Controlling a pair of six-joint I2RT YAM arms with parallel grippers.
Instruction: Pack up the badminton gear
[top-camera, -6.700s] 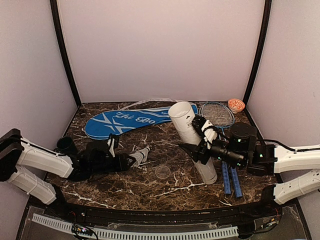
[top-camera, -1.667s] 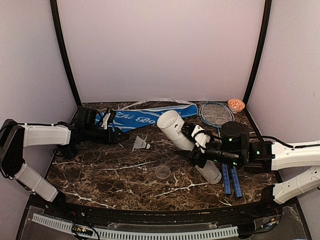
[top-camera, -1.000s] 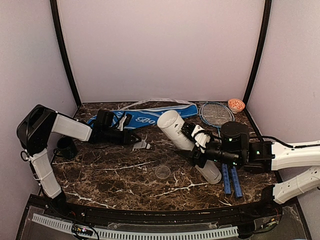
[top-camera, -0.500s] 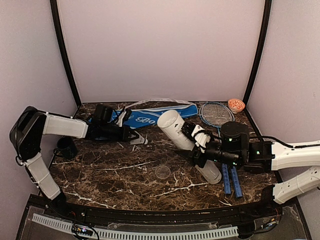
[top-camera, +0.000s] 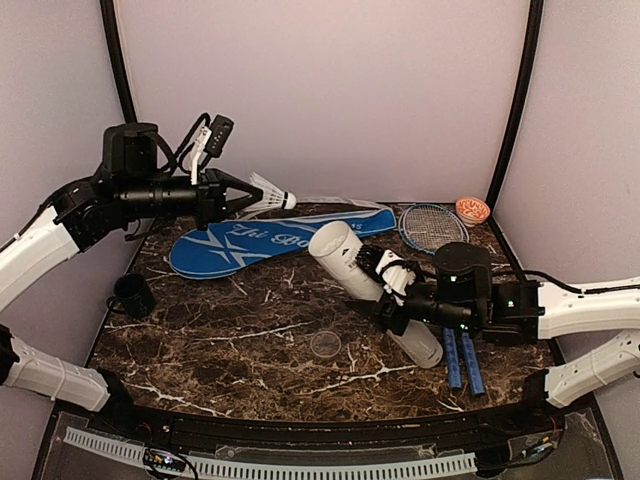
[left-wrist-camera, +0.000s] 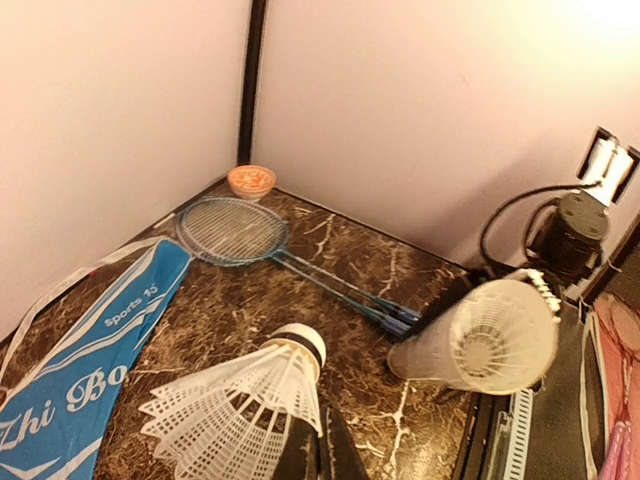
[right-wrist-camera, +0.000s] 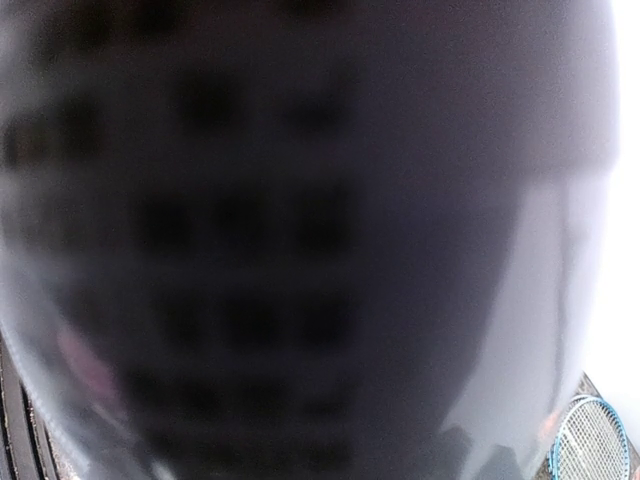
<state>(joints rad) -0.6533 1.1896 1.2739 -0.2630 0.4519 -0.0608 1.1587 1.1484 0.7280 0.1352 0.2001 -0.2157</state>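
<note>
My left gripper (top-camera: 243, 196) is raised high above the back left of the table, shut on the skirt of a white plastic shuttlecock (top-camera: 268, 191), whose cork points right. In the left wrist view the shuttlecock (left-wrist-camera: 240, 408) sits just beside my fingertips (left-wrist-camera: 318, 452). My right gripper (top-camera: 393, 288) is shut round the long white tube (top-camera: 372, 292), which is tilted with its open mouth (top-camera: 334, 243) up and to the left. Another shuttlecock shows inside the tube mouth (left-wrist-camera: 487, 335). The blue racket cover (top-camera: 250, 240) lies at the back. Two rackets (top-camera: 436, 228) lie at the right. The tube fills the right wrist view.
A small orange-patterned bowl (top-camera: 472, 209) stands in the back right corner. A small black cup (top-camera: 131, 293) is at the left edge. A clear round lid (top-camera: 325, 345) lies on the marble top near the middle. The blue racket handles (top-camera: 460, 362) lie under the right arm.
My left gripper shut on the shuttlecock beside the cover, then lifted it high off the table. The right arm and the tube have barely moved.
</note>
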